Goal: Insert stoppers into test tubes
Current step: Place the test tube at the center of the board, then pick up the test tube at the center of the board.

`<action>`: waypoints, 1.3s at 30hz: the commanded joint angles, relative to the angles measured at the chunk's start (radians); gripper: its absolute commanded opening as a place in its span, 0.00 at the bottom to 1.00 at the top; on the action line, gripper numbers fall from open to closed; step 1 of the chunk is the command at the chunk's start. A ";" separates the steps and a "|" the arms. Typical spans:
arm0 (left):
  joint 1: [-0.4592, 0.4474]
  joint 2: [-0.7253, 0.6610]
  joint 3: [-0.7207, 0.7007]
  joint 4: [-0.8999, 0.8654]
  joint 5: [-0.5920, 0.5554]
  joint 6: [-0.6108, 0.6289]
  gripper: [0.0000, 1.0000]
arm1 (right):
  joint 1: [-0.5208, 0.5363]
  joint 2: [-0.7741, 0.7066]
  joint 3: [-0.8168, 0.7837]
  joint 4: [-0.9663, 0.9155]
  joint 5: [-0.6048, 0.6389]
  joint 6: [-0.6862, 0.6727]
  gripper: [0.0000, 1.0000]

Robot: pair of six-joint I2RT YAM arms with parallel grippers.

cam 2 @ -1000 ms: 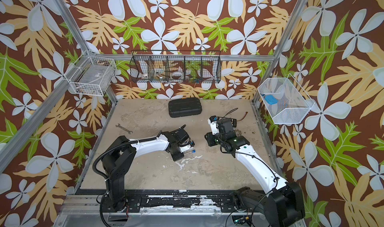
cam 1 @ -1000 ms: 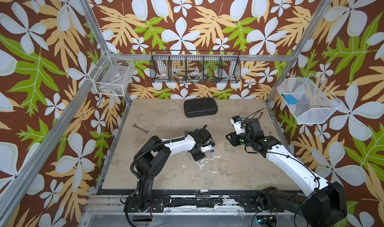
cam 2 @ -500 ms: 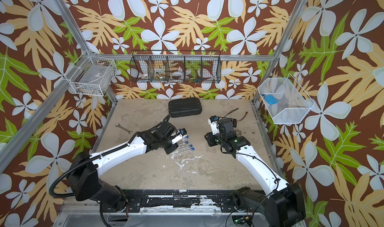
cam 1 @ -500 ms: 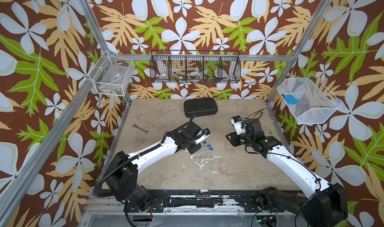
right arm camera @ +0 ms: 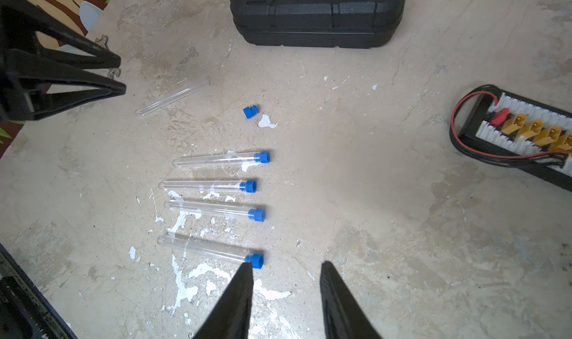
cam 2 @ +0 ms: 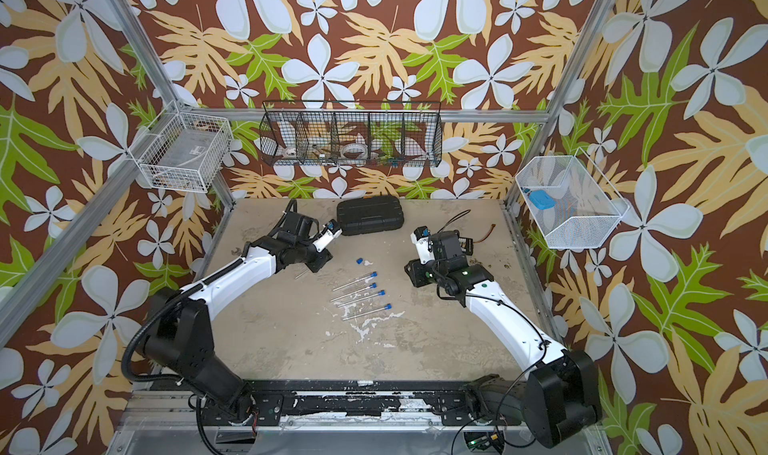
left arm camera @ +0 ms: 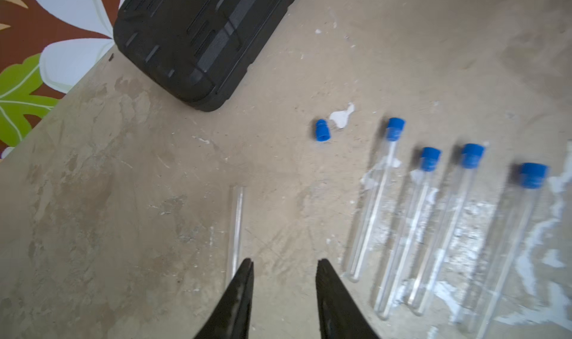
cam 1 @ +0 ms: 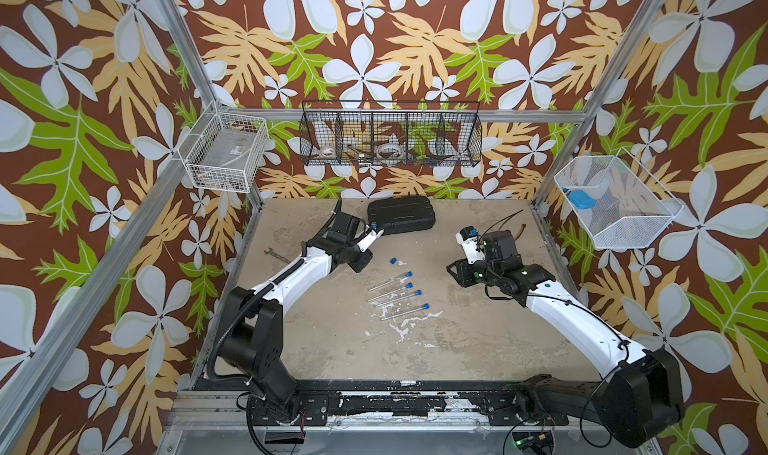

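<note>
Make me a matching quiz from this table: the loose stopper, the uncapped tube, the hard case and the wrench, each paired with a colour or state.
Things:
1 loose stopper
2 uncapped tube
3 hard case
4 wrench

Descriptions:
A grey metal, thin
B bright blue, beside a white fleck
C clear, open end, no plug
D black, ridged lid

Pairs: 1-B, 2-C, 3-D, 4-A

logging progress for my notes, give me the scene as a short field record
capped: four clear test tubes with blue plastic stoppers, lying in a row
uncapped: one clear tube, lying apart from the row
loose: one small blue plastic stopper, on the beige table
left fingers: apart, empty
right fingers: apart, empty
also: black plastic case
</note>
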 commanded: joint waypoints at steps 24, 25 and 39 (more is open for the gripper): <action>0.126 0.339 0.171 -0.207 -0.103 0.110 0.38 | 0.001 0.117 0.083 0.011 -0.046 -0.039 0.40; 0.127 0.343 0.171 -0.208 -0.102 0.112 0.37 | 0.002 0.120 0.084 0.011 -0.046 -0.039 0.40; 0.128 0.383 0.166 -0.227 -0.068 0.113 0.15 | 0.001 0.110 0.080 0.007 -0.039 -0.037 0.39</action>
